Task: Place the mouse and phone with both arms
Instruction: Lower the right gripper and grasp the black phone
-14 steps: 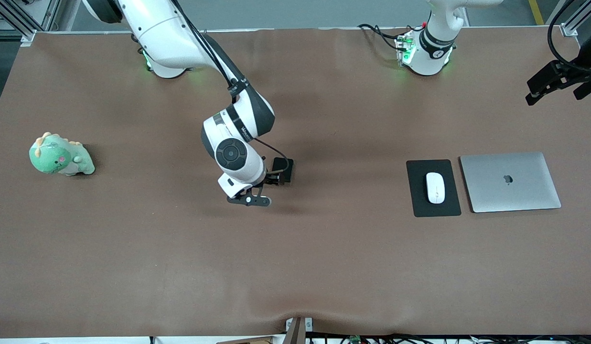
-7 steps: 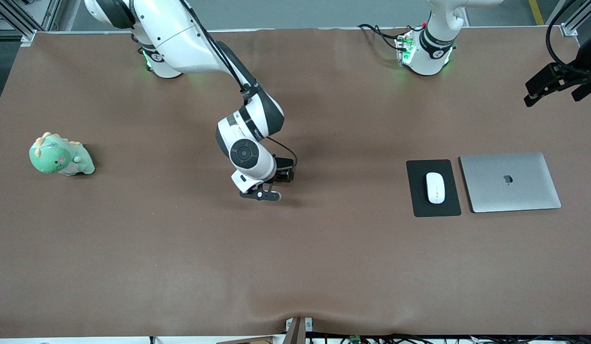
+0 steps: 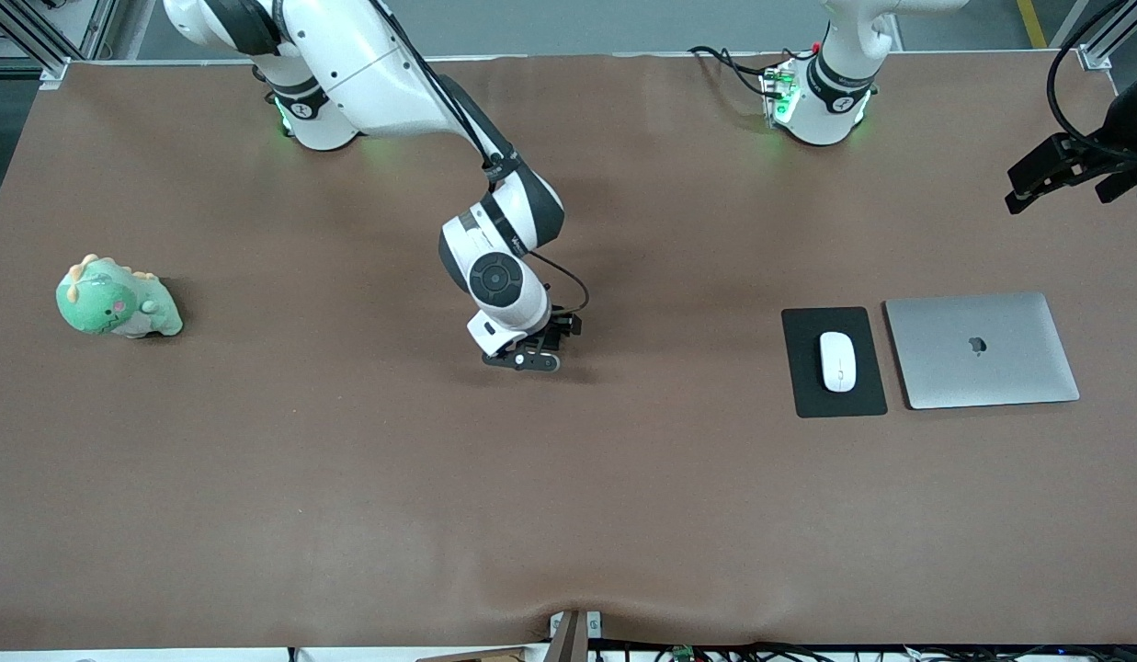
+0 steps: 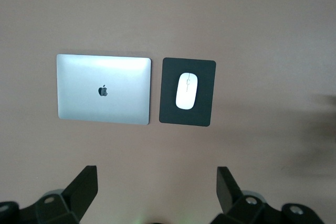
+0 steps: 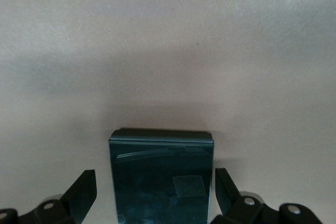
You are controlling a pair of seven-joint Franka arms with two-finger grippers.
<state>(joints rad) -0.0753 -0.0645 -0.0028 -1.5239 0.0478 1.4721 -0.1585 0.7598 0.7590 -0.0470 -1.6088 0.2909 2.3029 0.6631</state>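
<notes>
— Looking through the right wrist view: what sits at my right gripper (image 5: 152, 192)?

— I see the phone (image 5: 161, 177), a glossy black slab, lying between both open fingers on bare table (image 3: 347, 478) mid-table.

— And elsewhere?

— My left gripper (image 4: 155, 190) hangs spread wide. White mouse (image 3: 837, 361) rests on the black mat (image 3: 807, 386), beside an Apple-logo laptop (image 3: 982, 349).
</notes>
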